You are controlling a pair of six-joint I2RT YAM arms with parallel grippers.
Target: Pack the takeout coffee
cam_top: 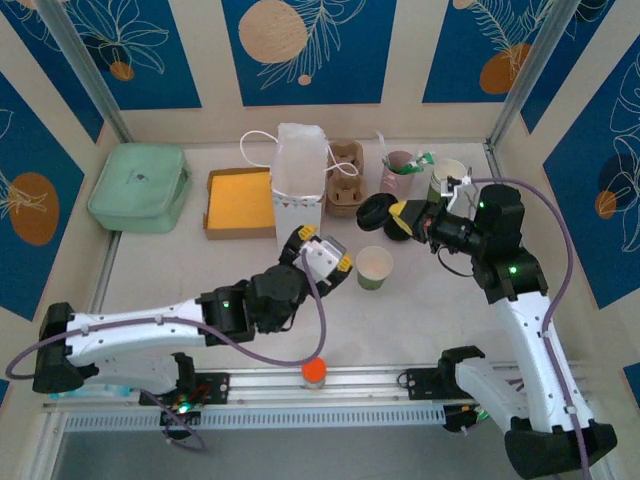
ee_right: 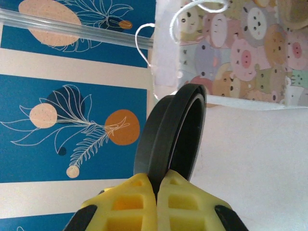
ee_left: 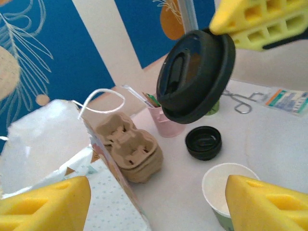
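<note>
Evidently the lidding step is in hand, judging from how things lie. A black lid (ee_right: 168, 130) is pinched by its rim between the closed fingers of the right gripper (ee_right: 157, 190) and is held tilted, almost on edge, above the table. The green paper cup (cam_top: 375, 266), taken to be the takeout coffee's, stands upright and lidless on the table, just beside the left gripper (cam_top: 322, 248) and near the raised lid. The left gripper's jaws are spread wide and nothing is held between them. A 2nd black lid (ee_left: 203, 142) lies flat on the table beyond the cup.

For the next move, the held lid would need to be levelled, centred over the cup's rim and pressed down evenly, the cup probably being steadied by the left gripper. Only then could the closed cup be carried to the white paper bag (cam_top: 300, 180). A crooked press is judged likely to tip the light cup.
</note>
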